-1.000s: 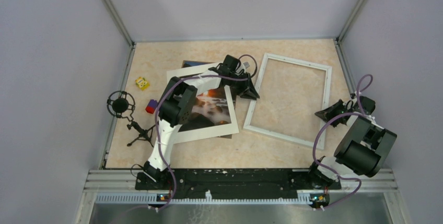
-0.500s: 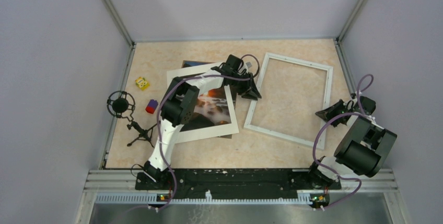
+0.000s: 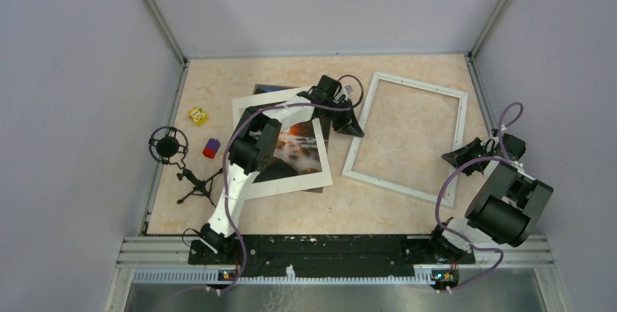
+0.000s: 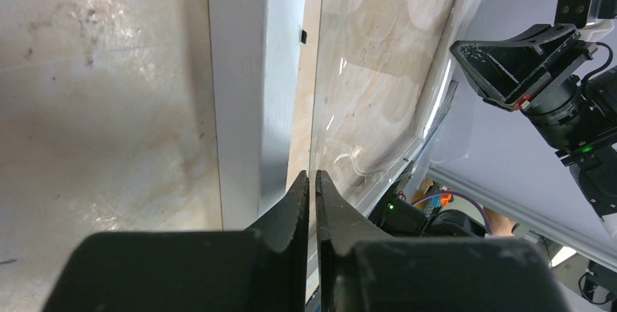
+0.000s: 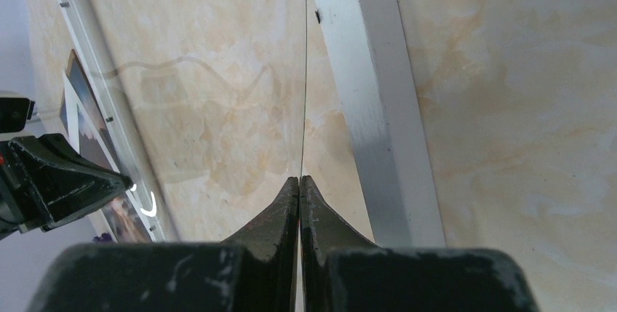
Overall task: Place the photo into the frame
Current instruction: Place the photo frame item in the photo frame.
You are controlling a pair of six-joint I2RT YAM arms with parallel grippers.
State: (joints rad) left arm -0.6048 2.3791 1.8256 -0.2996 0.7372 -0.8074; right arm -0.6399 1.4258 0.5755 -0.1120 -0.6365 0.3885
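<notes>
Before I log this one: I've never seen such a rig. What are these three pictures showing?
Two robot arms are bolted at the near edge of a marbled beige tabletop. The overhead picture looks down on both; the other two come from cameras on each wrist. On the table lie a white-barred rectangular picture frame and a dark sunset landscape photo under a flat white windowed mat. The left end effector and right end effector are closed beside the frame's opposite bars; whether they pinch anything is unclear.
</notes>
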